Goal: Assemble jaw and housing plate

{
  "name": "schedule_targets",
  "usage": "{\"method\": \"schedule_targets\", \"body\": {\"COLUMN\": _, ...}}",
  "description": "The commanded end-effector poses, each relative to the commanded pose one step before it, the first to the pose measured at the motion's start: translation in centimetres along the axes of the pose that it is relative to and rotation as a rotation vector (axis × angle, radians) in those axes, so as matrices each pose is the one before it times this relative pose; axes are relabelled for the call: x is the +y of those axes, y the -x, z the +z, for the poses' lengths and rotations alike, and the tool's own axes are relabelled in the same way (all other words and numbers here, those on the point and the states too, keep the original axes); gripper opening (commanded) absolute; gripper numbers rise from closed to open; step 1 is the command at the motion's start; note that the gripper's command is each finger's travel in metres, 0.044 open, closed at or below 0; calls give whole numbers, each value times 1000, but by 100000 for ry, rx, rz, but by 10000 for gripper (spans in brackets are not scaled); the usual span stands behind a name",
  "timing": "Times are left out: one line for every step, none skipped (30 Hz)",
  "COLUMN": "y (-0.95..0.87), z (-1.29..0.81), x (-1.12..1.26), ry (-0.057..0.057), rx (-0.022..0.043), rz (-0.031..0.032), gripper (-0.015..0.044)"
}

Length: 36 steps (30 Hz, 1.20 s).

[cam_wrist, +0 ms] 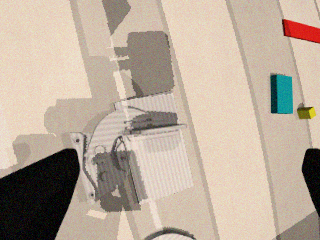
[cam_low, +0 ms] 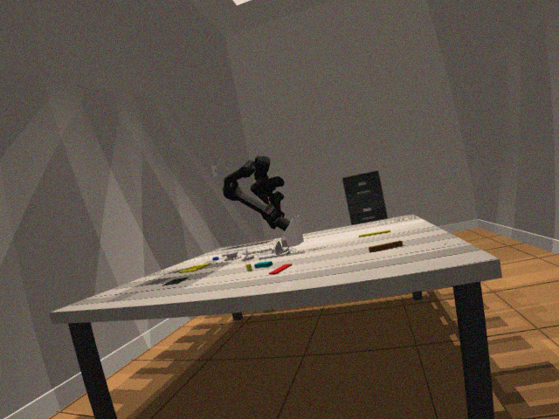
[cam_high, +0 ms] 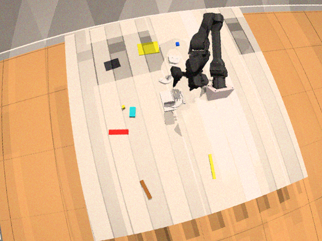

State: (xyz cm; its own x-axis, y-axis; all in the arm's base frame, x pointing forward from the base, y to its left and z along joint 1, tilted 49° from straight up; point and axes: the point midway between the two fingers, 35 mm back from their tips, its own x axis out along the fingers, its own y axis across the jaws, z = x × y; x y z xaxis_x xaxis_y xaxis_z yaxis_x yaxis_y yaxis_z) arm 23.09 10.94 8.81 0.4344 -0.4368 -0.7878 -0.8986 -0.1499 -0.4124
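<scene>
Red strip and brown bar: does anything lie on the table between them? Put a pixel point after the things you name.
Nothing lies between the red strip (cam_high: 118, 132) (cam_low: 280, 269) (cam_wrist: 303, 31) and the brown bar (cam_high: 146, 189) (cam_low: 385, 246); the top view shows only striped tabletop there.

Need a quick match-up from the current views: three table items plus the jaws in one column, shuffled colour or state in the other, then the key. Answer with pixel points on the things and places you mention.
1. larger block (cam_high: 132, 112) (cam_low: 263, 264) (cam_wrist: 282, 94)
2. tiny cube by it (cam_high: 123, 106) (cam_low: 248, 267) (cam_wrist: 306, 112)
3. short bar nearest them (cam_high: 118, 132) (cam_low: 280, 269) (cam_wrist: 303, 31)
4. jaws

A. red
B. open, holding nothing
C. teal
D. yellow

Pairs: 1-C, 2-D, 3-A, 4-B
</scene>
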Motion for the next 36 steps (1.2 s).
{"method": "schedule_targets", "body": {"y": -370, "z": -1196, "x": -658, "ry": -8622, "rx": 3728, "rz": 1410, "gripper": 440}}
{"method": "schedule_targets", "body": {"y": -156, "z": -326, "x": -118, "ry": -2112, "rx": 1061, "rz": 563, "gripper": 440}}
{"method": "schedule_targets", "body": {"y": -157, "z": -324, "x": -121, "ry": -2108, "rx": 1067, "rz": 553, "gripper": 440}}
{"method": "schedule_targets", "body": {"y": -158, "z": -322, "x": -125, "ry": -2105, "rx": 1073, "rz": 544, "gripper": 440}}
{"method": "schedule_targets", "body": {"y": -158, "z": -320, "x": -128, "ry": -2101, "rx": 1078, "rz": 534, "gripper": 440}}
{"method": "schedule_targets", "body": {"y": -159, "z": -318, "x": -132, "ry": -2096, "rx": 1084, "rz": 524, "gripper": 440}}
{"method": "schedule_targets", "body": {"y": -160, "z": -316, "x": -135, "ry": -2092, "rx": 1089, "rz": 514, "gripper": 440}}
{"method": "schedule_targets", "body": {"y": -161, "z": -314, "x": -138, "ry": -2088, "rx": 1094, "rz": 504, "gripper": 440}}
{"method": "schedule_targets", "body": {"y": -162, "z": -312, "x": -142, "ry": -2084, "rx": 1099, "rz": 494, "gripper": 440}}
{"method": "schedule_targets", "body": {"y": -163, "z": -309, "x": -145, "ry": -2080, "rx": 1104, "rz": 484, "gripper": 440}}
{"method": "schedule_targets", "body": {"y": -164, "z": -307, "x": -148, "ry": -2075, "rx": 1109, "rz": 474, "gripper": 440}}
{"method": "schedule_targets", "body": {"y": -164, "z": -305, "x": -151, "ry": -2071, "rx": 1114, "rz": 464, "gripper": 440}}
{"method": "schedule_targets", "body": {"y": -164, "z": -300, "x": -151, "ry": -2112, "rx": 1081, "rz": 468, "gripper": 440}}
{"method": "schedule_targets", "body": {"y": -165, "z": -298, "x": -155, "ry": -2109, "rx": 1087, "rz": 458, "gripper": 440}}
{"method": "schedule_targets", "body": {"y": -166, "z": -296, "x": -158, "ry": -2106, "rx": 1092, "rz": 447, "gripper": 440}}
{"method": "schedule_targets", "body": {"y": -167, "z": -293, "x": -161, "ry": -2102, "rx": 1097, "rz": 437, "gripper": 440}}
{"method": "schedule_targets", "body": {"y": -167, "z": -291, "x": -164, "ry": -2098, "rx": 1101, "rz": 426, "gripper": 440}}
{"method": "schedule_targets", "body": {"y": -168, "z": -288, "x": -167, "ry": -2094, "rx": 1106, "rz": 415, "gripper": 440}}
{"method": "schedule_targets", "body": {"y": -169, "z": -286, "x": -170, "ry": -2090, "rx": 1111, "rz": 405, "gripper": 440}}
{"method": "schedule_targets", "body": {"y": -170, "z": -283, "x": -173, "ry": -2086, "rx": 1115, "rz": 394, "gripper": 440}}
{"method": "schedule_targets", "body": {"y": -171, "z": -281, "x": -176, "ry": -2082, "rx": 1120, "rz": 383, "gripper": 440}}
{"method": "schedule_targets", "body": {"y": -171, "z": -278, "x": -179, "ry": -2078, "rx": 1124, "rz": 372, "gripper": 440}}
{"method": "schedule_targets", "body": {"y": -180, "z": -288, "x": -193, "ry": -2086, "rx": 1223, "rz": 346, "gripper": 440}}
{"method": "schedule_targets", "body": {"y": -182, "z": -286, "x": -197, "ry": -2089, "rx": 1232, "rz": 335, "gripper": 440}}
{"method": "schedule_targets", "body": {"y": -183, "z": -283, "x": -200, "ry": -2083, "rx": 1235, "rz": 324, "gripper": 440}}
{"method": "schedule_targets", "body": {"y": -184, "z": -280, "x": -203, "ry": -2078, "rx": 1239, "rz": 312, "gripper": 440}}
{"method": "schedule_targets", "body": {"y": -185, "z": -277, "x": -205, "ry": -2073, "rx": 1242, "rz": 300, "gripper": 440}}
{"method": "schedule_targets", "body": {"y": -186, "z": -273, "x": -208, "ry": -2067, "rx": 1245, "rz": 288, "gripper": 440}}
{"method": "schedule_targets", "body": {"y": -187, "z": -270, "x": -210, "ry": -2062, "rx": 1248, "rz": 276, "gripper": 440}}
{"method": "schedule_targets", "body": {"y": -188, "z": -267, "x": -213, "ry": -2057, "rx": 1251, "rz": 264, "gripper": 440}}
{"method": "schedule_targets", "body": {"y": -189, "z": -264, "x": -216, "ry": -2051, "rx": 1254, "rz": 251, "gripper": 440}}
{"method": "schedule_targets", "body": {"y": -190, "z": -261, "x": -218, "ry": -2046, "rx": 1257, "rz": 239, "gripper": 440}}
{"method": "schedule_targets", "body": {"y": -191, "z": -258, "x": -221, "ry": -2042, "rx": 1261, "rz": 227, "gripper": 440}}
{"method": "schedule_targets", "body": {"y": -192, "z": -255, "x": -223, "ry": -2039, "rx": 1265, "rz": 215, "gripper": 440}}
{"method": "schedule_targets", "body": {"y": -193, "z": -252, "x": -226, "ry": -2033, "rx": 1267, "rz": 203, "gripper": 440}}
{"method": "schedule_targets", "body": {"y": -194, "z": -248, "x": -228, "ry": -2028, "rx": 1269, "rz": 190, "gripper": 440}}
